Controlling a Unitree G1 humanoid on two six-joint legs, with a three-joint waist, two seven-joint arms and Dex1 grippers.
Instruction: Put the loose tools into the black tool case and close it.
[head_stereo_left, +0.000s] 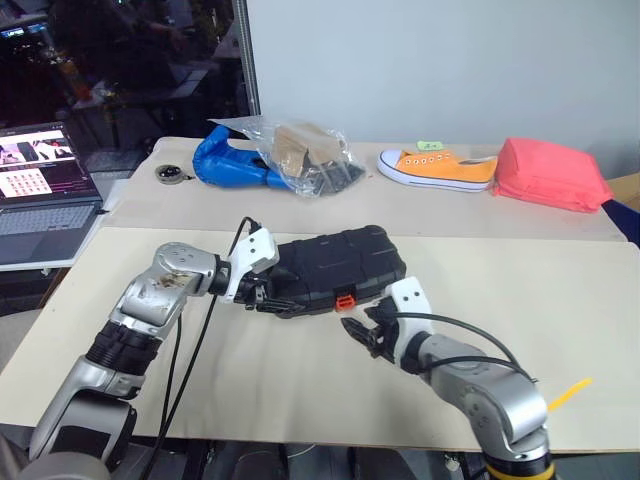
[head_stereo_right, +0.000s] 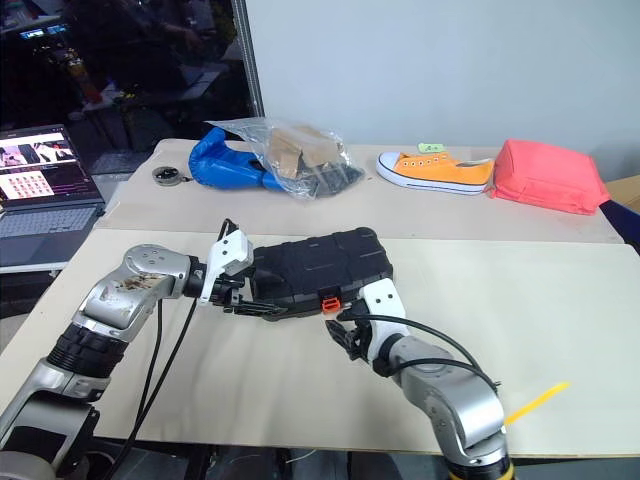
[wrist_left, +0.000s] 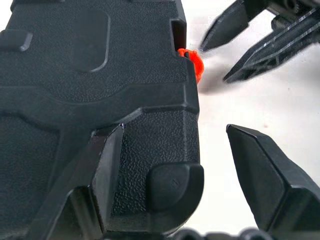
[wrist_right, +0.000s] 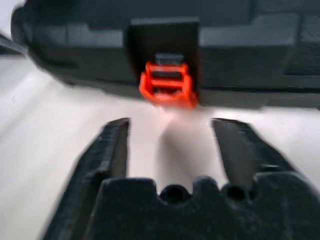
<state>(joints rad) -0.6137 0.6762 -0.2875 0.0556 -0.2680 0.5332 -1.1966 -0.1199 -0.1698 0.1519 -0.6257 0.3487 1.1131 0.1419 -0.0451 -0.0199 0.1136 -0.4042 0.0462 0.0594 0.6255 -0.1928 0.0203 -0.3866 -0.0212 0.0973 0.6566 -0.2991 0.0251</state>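
The black tool case (head_stereo_left: 340, 262) lies shut on the beige table, lid down, with its orange latch (head_stereo_left: 346, 299) on the near edge. My left gripper (head_stereo_left: 265, 297) is open at the case's near left corner. One finger (wrist_left: 95, 165) lies over the lid and the other stands beside the case, over the table. My right gripper (wrist_right: 170, 122) is open just in front of the latch (wrist_right: 167, 85), which sits in line with the gap between its fingers without touching them. It holds nothing. The loose tools are out of view.
On the far table lie a blue boxing glove, a clear plastic bag (head_stereo_left: 310, 155), an orange shoe (head_stereo_left: 440, 168) and a pink pouch (head_stereo_left: 550, 175). An open laptop (head_stereo_left: 40, 190) stands at the left. A yellow strip (head_stereo_left: 570, 392) lies near the table's front right edge.
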